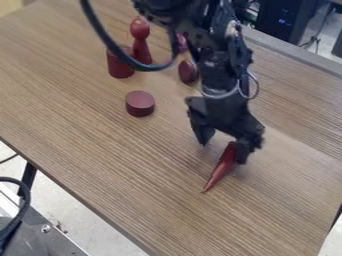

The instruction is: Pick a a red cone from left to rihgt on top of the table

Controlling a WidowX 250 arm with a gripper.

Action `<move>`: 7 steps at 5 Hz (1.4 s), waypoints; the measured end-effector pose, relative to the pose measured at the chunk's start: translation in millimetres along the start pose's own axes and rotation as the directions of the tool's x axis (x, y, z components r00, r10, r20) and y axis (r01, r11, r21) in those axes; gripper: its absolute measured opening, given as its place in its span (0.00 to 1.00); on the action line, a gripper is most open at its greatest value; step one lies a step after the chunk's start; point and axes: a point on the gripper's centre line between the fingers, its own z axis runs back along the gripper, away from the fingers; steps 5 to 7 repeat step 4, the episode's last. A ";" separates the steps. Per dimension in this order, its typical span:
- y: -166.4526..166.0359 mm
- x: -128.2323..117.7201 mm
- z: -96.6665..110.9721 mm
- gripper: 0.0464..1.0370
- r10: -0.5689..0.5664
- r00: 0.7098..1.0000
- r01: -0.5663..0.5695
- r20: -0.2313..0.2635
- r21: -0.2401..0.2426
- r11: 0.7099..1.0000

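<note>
wood-grain tabletop (80, 120), smooth cone (222, 169), matt short cylinder (140, 104), glossy-headed peg (140, 41), plastic-looking pincer (223, 150)

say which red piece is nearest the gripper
The pointed cone, right at the gripper; the short cylinder and other red pieces sit higher in view.

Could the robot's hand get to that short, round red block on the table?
Probably yes. The short, round block stands apart from the other pieces, and nothing seems to stand between it and the hand. The hand is down at the red cone, though, so it would likely need to lift first.
</note>
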 end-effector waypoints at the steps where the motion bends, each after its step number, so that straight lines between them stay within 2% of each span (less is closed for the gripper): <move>1: 8.7 0.3 22.4 0.96 0.031 0.999 -0.027 -0.036 0.105 0.994; 2: 21.8 -0.9 67.3 0.96 0.153 0.988 -0.138 -0.038 0.250 0.958; 3: 28.6 -9.8 87.9 0.96 0.233 0.971 -0.209 -0.051 0.288 0.935; 4: 33.0 -10.5 87.7 0.96 0.274 0.959 -0.252 -0.073 0.223 0.942; 7: 33.0 -10.5 87.7 0.96 0.274 0.959 -0.252 -0.073 0.223 0.942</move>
